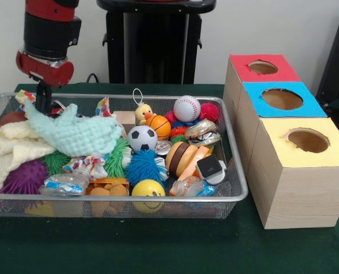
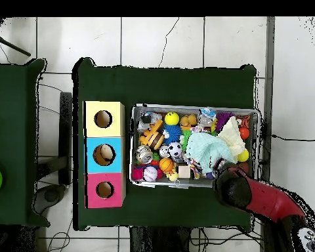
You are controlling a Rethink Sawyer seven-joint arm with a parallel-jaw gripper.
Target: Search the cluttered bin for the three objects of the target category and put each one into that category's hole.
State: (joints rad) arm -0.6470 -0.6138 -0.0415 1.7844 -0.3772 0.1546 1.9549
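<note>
The wire mesh bin (image 1: 233,145) is full of toys; it also shows in the overhead view (image 2: 193,105). One see-through bottle with a blue-and-white label (image 1: 66,182) lies at the bin's front left, and a second bottle (image 1: 195,187) lies at the front right. In the overhead view they are the first bottle (image 2: 207,115) and the second bottle (image 2: 147,119). I see no third bottle. My gripper (image 1: 43,104) reaches down into the far left corner behind a mint cloth (image 1: 78,134), which hides its tips. The arm (image 2: 233,187) covers it from above.
Three wooden boxes stand right of the bin, each with a round hole: red top (image 1: 263,67), blue top (image 1: 282,99), yellow top (image 1: 307,140). Shiny foil packets (image 1: 202,130), balls, a cream cloth (image 1: 15,148) and spiky toys fill the bin.
</note>
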